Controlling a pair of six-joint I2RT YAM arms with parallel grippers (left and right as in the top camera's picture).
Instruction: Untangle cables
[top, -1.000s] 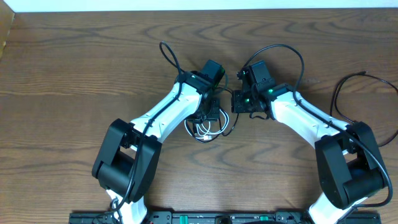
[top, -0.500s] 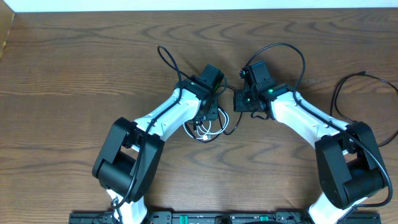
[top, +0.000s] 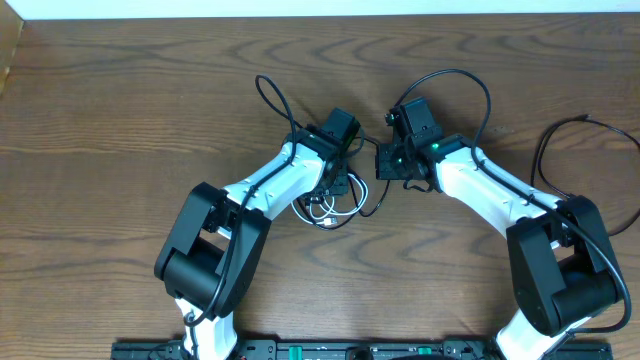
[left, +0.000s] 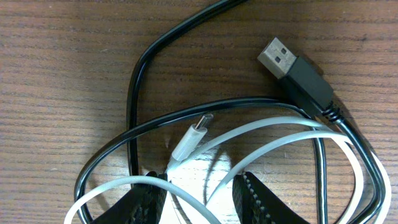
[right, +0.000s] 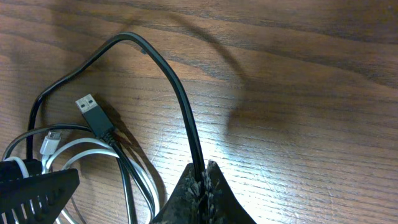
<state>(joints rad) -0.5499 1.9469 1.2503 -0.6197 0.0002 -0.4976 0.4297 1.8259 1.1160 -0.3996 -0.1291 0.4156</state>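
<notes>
The black cable (left: 134, 93) and the white cable (left: 280, 134) lie looped through each other on the wooden table, in a small tangle (top: 330, 208) between my arms. The black one ends in a flat USB plug (left: 292, 65), the white one in a small plug (left: 193, 134). My left gripper (left: 200, 179) hangs over the tangle with its jaws apart; white strands run between its fingers (left: 146, 202) without being pinched. My right gripper (right: 203, 167) is shut on the black cable (right: 180, 93), which arcs up and left from it. In the overhead view, the right gripper (top: 380, 175) sits just right of the left gripper (top: 335, 188).
Thick black arm wires arch over both wrists (top: 270, 95) (top: 470, 85). Another thick black wire (top: 550, 140) loops on the table at the far right. A box corner (top: 8, 50) shows at the upper left, and the table's back edge (top: 320, 16) runs along the top.
The left arm's elbow has swung a little to the right and its wrist has shifted slightly over the tangle. The right gripper has nudged slightly right, still holding the black cable.
</notes>
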